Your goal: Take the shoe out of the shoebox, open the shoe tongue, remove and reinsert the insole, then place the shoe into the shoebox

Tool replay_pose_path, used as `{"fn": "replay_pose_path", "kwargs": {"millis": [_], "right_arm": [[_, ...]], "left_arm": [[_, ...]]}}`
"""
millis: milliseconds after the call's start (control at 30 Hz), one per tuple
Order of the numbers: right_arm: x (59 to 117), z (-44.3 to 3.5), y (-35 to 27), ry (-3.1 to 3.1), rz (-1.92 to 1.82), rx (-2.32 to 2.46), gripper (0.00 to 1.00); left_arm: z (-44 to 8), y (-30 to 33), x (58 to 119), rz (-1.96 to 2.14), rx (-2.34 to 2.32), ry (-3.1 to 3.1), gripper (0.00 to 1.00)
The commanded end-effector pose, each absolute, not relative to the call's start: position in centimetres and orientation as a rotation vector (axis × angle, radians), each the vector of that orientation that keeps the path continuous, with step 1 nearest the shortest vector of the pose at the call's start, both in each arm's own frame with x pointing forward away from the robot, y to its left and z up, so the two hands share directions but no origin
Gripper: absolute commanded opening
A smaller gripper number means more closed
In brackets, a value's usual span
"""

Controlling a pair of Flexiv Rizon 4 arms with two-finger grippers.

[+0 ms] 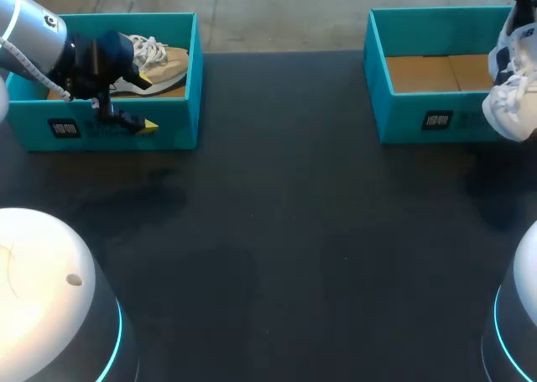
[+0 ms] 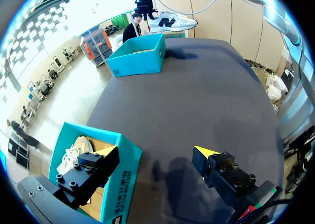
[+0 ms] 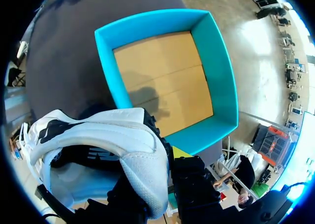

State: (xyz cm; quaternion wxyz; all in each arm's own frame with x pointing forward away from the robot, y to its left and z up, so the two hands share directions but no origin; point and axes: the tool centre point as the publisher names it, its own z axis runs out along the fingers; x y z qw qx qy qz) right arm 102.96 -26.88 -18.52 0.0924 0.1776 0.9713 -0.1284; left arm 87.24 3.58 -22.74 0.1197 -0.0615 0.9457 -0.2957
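A tan and white shoe [image 1: 155, 63] lies in the left teal shoebox [image 1: 168, 117]. My left gripper [image 1: 147, 103] is open and hovers above that box's front wall. In the left wrist view the same gripper [image 2: 156, 152] has one finger over the box [image 2: 125, 170] by the shoe [image 2: 74, 155] and the other over the table. My right gripper [image 3: 162, 160] is shut on a white and navy shoe [image 3: 113, 140], held in the air at the right end of the right shoebox [image 3: 216, 81]. That shoe [image 1: 512, 88] hangs at the head view's right edge.
The right teal box [image 1: 377, 71] shows only its bare cardboard floor [image 1: 436, 71]. The black tabletop [image 1: 285, 231] spreads between and in front of the two boxes. Two white robot bases [image 1: 50, 298] stand at the near corners.
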Motion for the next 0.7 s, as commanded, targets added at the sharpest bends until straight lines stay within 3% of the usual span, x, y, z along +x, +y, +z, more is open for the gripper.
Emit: {"fn": "replay_pose_path", "kwargs": {"millis": [33,700], "right_arm": [[102.9,-18.4,-26.9,2.885,-0.382,0.527,0.0],[102.6,-18.7,-29.5,2.876,-0.392,0.571,0.0]], "left_arm": [[-22.7,3.5,87.2,-0.858,-0.181,2.766,1.0],[-22.7,3.5,87.2,-0.858,-0.181,2.766,1.0]]}}
